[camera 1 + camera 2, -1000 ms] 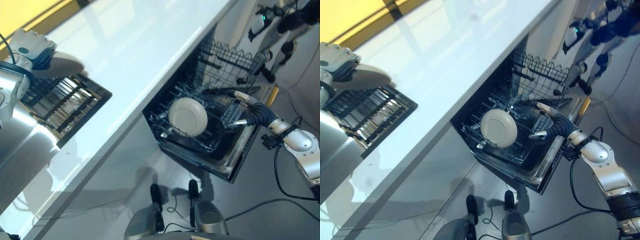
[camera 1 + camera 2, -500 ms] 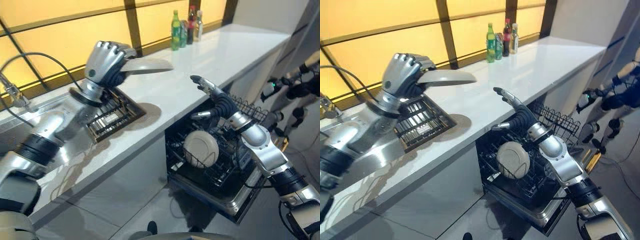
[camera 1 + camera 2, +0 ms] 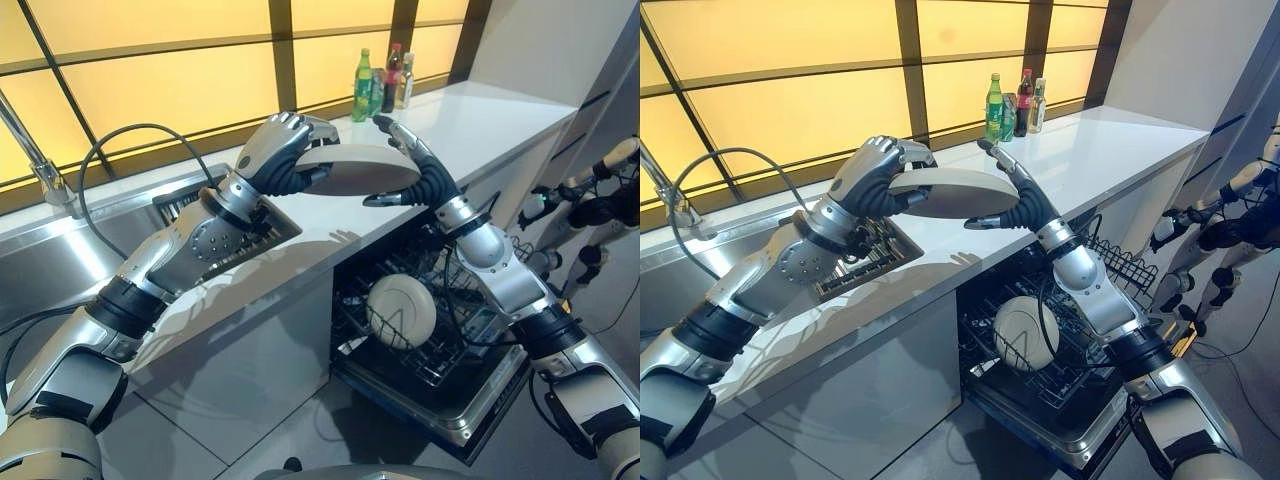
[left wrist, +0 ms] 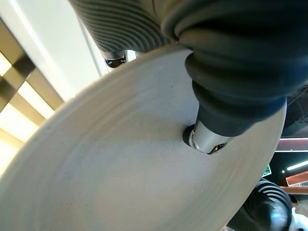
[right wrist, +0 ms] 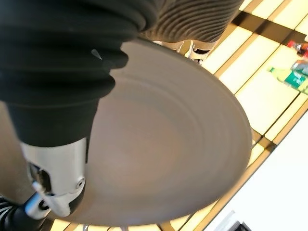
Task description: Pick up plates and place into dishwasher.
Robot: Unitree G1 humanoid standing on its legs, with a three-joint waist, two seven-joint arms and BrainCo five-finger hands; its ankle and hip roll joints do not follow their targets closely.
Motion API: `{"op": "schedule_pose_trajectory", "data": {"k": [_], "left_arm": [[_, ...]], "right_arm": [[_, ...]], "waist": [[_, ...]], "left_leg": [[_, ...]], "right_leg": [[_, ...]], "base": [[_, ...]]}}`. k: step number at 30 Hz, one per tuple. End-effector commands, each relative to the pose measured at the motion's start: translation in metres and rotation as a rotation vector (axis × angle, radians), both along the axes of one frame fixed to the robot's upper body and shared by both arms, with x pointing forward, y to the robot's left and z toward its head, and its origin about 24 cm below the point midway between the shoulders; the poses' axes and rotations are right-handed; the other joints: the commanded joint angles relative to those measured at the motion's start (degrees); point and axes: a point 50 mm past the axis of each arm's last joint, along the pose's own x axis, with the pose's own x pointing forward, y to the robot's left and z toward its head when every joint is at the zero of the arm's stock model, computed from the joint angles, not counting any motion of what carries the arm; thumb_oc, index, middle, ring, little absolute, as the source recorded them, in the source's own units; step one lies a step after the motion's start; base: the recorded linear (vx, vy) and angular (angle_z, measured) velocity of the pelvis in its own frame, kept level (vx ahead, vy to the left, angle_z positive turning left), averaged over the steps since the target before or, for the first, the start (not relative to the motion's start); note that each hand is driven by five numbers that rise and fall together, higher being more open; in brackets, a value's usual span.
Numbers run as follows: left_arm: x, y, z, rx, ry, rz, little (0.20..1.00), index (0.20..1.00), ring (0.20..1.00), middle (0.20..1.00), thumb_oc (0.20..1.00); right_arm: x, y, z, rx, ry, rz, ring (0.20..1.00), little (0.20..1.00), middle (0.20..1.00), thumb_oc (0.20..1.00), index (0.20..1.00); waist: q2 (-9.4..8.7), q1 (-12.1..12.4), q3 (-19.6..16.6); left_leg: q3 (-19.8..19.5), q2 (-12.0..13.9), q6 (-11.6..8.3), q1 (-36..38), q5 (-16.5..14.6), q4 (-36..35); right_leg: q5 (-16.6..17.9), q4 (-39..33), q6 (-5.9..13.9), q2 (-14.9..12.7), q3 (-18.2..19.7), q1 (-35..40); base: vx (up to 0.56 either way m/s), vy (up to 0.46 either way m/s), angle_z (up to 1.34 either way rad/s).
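Left hand (image 3: 272, 150): fingers (image 3: 880, 150) curled over the near rim of a grey plate (image 3: 355, 170), thumb under it, pinching the edge. Right hand (image 3: 1018, 205): fingers (image 3: 400, 135) straight and spread, laid along the plate's far rim, thumb below near the underside. No closed grip on that side yet; it reads as support only. In the left wrist view the thumb tip presses the plate's face (image 4: 144, 159); in the right wrist view the plate (image 5: 168, 159) lies across the palm.

Plate position: upper centre of the frame, held in the air above the white counter (image 3: 480, 110), between the two hands, well above the open dishwasher (image 3: 440, 400). One plate (image 3: 402, 310) already stands on edge in the lower rack (image 3: 1040, 385), centre right. A dark drying rack (image 3: 865, 260) sits on the counter left of centre, and bottles (image 3: 1015, 100) stand at the top of the frame by the window.

Judgement: mid hand-over, left to right. Risks:
- If the left hand lets go before the right fingers curl, the plate would probably drop onto the counter edge or the rack.
- A one-rim pinch gives poor leverage, so the plate could tilt and slide out.
- On lowering, the free rim could strike the standing plate or the rack wires.

Orientation: plate nearly flat, face down, slightly tilted. Round, so no true long axis; its broad span runs left to right across the frame. It would need turning on edge to fit the rack slots.
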Motion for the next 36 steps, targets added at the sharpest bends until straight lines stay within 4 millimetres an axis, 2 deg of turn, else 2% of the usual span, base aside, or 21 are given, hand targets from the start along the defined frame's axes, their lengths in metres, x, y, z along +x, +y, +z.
{"op": "schedule_pose_trajectory", "data": {"k": [1,7,8,14,17,24,25,26,27,33,36], "left_arm": [[-0.008,-0.017,0.012,-0.066,0.003,-0.126,0.200,0.200,0.200,0.200,0.200],[-0.011,-0.025,0.009,-0.081,0.045,-0.185,0.200,0.200,0.200,0.200,0.200],[-0.012,-0.027,0.009,-0.079,0.049,-0.199,0.200,0.200,0.200,0.200,0.200],[-0.012,-0.033,0.007,-0.072,0.070,-0.226,0.200,0.200,0.200,0.200,0.200],[-0.011,-0.032,0.001,-0.073,0.104,-0.227,0.200,0.200,0.200,0.200,0.200],[-0.014,-0.033,-0.008,-0.078,0.165,-0.272,0.200,0.200,0.200,0.200,0.200],[-0.013,-0.032,-0.009,-0.082,0.174,-0.266,0.438,0.438,0.438,0.438,0.438],[-0.013,-0.031,-0.010,-0.084,0.184,-0.266,0.827,0.827,0.827,0.827,0.827],[-0.012,-0.029,-0.011,-0.096,0.210,-0.270,1.000,1.000,1.000,1.000,1.000],[-0.026,-0.010,-0.031,-0.245,0.370,-0.354,1.000,1.000,1.000,1.000,1.000],[-0.032,0.003,-0.044,-0.324,0.424,-0.351,1.000,1.000,1.000,1.000,1.000]], "right_arm": [[0.008,0.007,0.039,-0.008,-0.153,-0.032,1.000,1.000,1.000,1.000,1.000],[0.009,0.017,0.039,-0.026,-0.103,0.054,1.000,1.000,1.000,1.000,1.000],[0.010,0.022,0.037,-0.030,-0.068,0.099,0.200,0.200,0.200,0.200,0.200],[0.013,0.030,0.033,0.016,0.032,0.216,0.200,0.200,0.200,0.200,0.200],[0.011,0.031,0.030,0.193,0.116,0.348,0.200,0.200,0.200,0.200,0.200],[0.014,0.022,0.017,0.207,0.120,0.281,0.200,0.200,0.200,0.200,0.200],[0.014,0.016,0.014,0.193,0.126,0.255,0.200,0.200,0.200,0.200,0.200],[0.015,0.013,0.012,0.183,0.128,0.234,0.200,0.200,0.200,0.200,0.200],[0.015,0.006,0.008,0.158,0.127,0.183,0.200,0.200,0.200,0.200,0.200],[0.007,-0.049,-0.011,-0.005,0.110,-0.069,0.200,0.200,0.200,0.200,0.200],[0.003,-0.084,-0.010,-0.043,0.091,-0.219,0.200,0.200,0.200,0.200,0.200]], "waist": [[-0.72,2.24,1.14],[-0.87,2.62,1.19],[-0.94,2.74,1.15],[-1.06,3.13,0.78],[-0.99,3.20,0.69],[-0.65,2.85,0.56],[-0.64,2.59,0.61],[-0.64,2.51,0.62],[-0.66,2.30,0.60],[-1.10,1.04,1.45],[-1.29,0.67,2.94]], "left_leg": [[0.37,-4.62,1.50,3.65,-11.82,1.08],[0.08,-4.70,1.70,3.76,-11.79,1.03],[0.00,-4.72,1.69,3.81,-11.80,0.99],[-0.28,-4.69,1.60,4.05,-11.68,0.82],[-0.26,-4.65,1.63,4.23,-11.78,0.77],[-0.03,-4.57,1.70,4.44,-11.90,0.56],[0.18,-4.53,1.70,4.51,-11.92,0.54],[0.29,-4.51,1.69,4.53,-11.94,0.54],[0.51,-4.44,1.72,4.58,-12.01,0.54],[1.71,-4.13,1.90,4.23,-11.50,0.54],[2.66,-3.76,2.11,3.83,-11.49,0.65]], "right_leg": [[-7.49,2.18,3.75,-1.65,0.08,1.32],[-7.48,2.01,3.55,-1.60,0.02,1.49],[-7.51,1.99,3.48,-1.57,0.00,1.55],[-7.48,1.62,3.30,-1.59,-0.30,2.10],[-7.47,1.40,3.25,-1.53,-0.18,2.39],[-7.36,1.16,3.30,-1.38,0.30,2.44],[-7.31,1.10,3.35,-1.33,0.50,2.46],[-7.30,1.07,3.37,-1.30,0.60,2.47],[-7.30,1.04,3.44,-1.25,0.71,2.47],[-6.50,1.18,3.60,-0.92,1.93,1.46],[-6.37,1.68,3.49,-0.56,2.56,0.52]], "base": [[0.00,0.000,0.00],[0.00,0.000,0.00],[0.00,0.000,0.00],[0.03,-0.014,0.01],[0.04,-0.023,0.00],[0.00,0.000,0.00],[0.00,0.000,0.00],[0.00,0.000,0.00],[0.03,-0.031,-0.02],[0.01,-0.041,-0.04],[-0.04,-0.043,-0.18]]}}
